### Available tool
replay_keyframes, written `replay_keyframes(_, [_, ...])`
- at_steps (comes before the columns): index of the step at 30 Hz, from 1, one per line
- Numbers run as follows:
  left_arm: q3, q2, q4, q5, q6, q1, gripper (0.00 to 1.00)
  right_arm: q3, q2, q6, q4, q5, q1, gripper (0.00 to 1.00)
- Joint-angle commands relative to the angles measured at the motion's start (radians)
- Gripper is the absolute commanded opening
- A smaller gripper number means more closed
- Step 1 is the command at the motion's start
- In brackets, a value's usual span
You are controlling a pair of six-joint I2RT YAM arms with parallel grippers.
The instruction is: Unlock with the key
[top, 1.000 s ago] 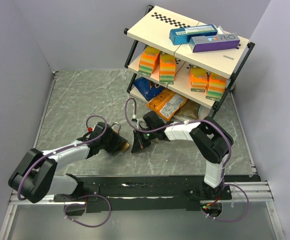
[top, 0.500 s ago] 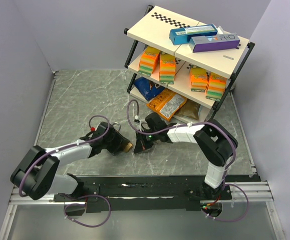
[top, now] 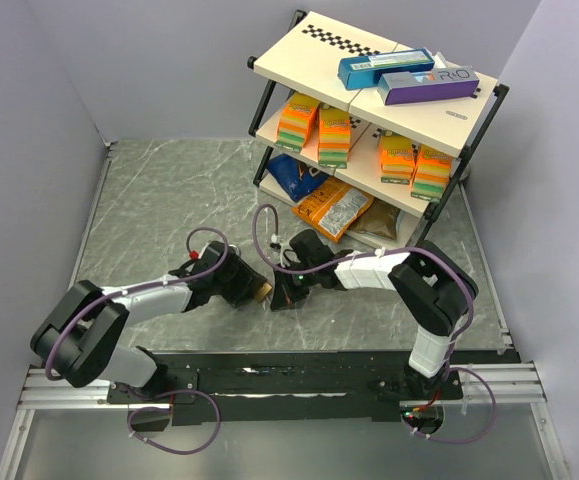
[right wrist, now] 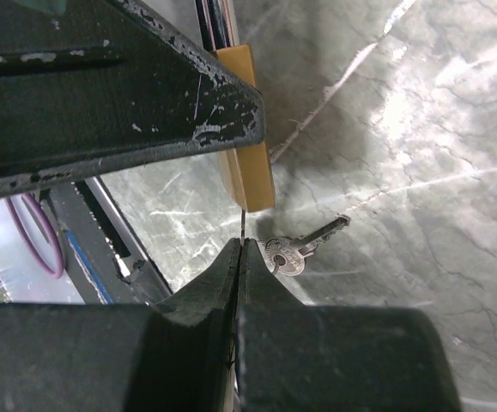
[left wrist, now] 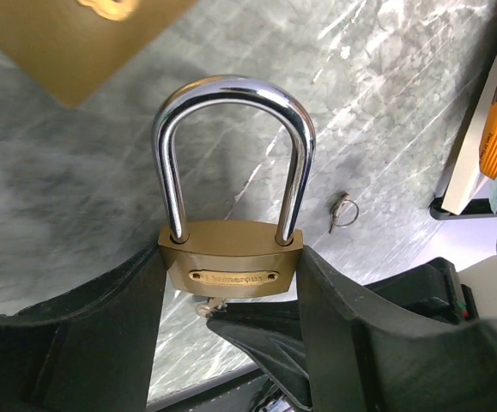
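A: Where pinched by the tips of the right gripper [right wrist: 241, 249], looks like the thin brownish metal key [left wrist: 205, 306], seen edge-on, just under the brass padlock with the silver shackle [left wrist: 231, 257]. Pressed together on it?

B: Seems so; no gap to see between those fingers. Cannot be fully sure of the key, being so thin. Padlock body clamped on both sides by the left gripper [top: 255, 290], at the near middle of the grey marble table [right wrist: 420, 129].

A: Also to note: another small key on a ring [right wrist: 304, 246], lying flat on the table near the right tips, not touched.

B: Probably light and stiff, but smooth, so easy to slip or rotate in the pinch. Better to hold flat on the wide head, leaving the blade free. Then straight into the keyhole, with a gentle turn.
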Motion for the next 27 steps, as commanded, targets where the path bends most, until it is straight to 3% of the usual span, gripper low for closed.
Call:
replay_keyframes(1, [0.037, 0.013, 0.043, 0.161, -0.060, -0.060, 0.01, 0.032, -0.050, 0.004, 0.169, 0.074, 0.003, 0.00])
replay_keyframes(6, [0.060, 0.010, -0.023, 0.118, -0.026, -0.062, 0.01, 0.033, -0.074, -0.004, 0.149, 0.094, -0.006, 0.00])
replay_keyframes(15, [0.240, 0.001, -0.343, -0.090, 0.150, -0.011, 0.01, 0.013, -0.169, -0.025, 0.048, 0.105, -0.008, 0.00])
replay_keyframes(27, [0.398, 0.146, -0.409, -0.029, 0.338, 0.099, 0.01, -0.019, -0.189, -0.031, -0.008, 0.040, -0.005, 0.00])
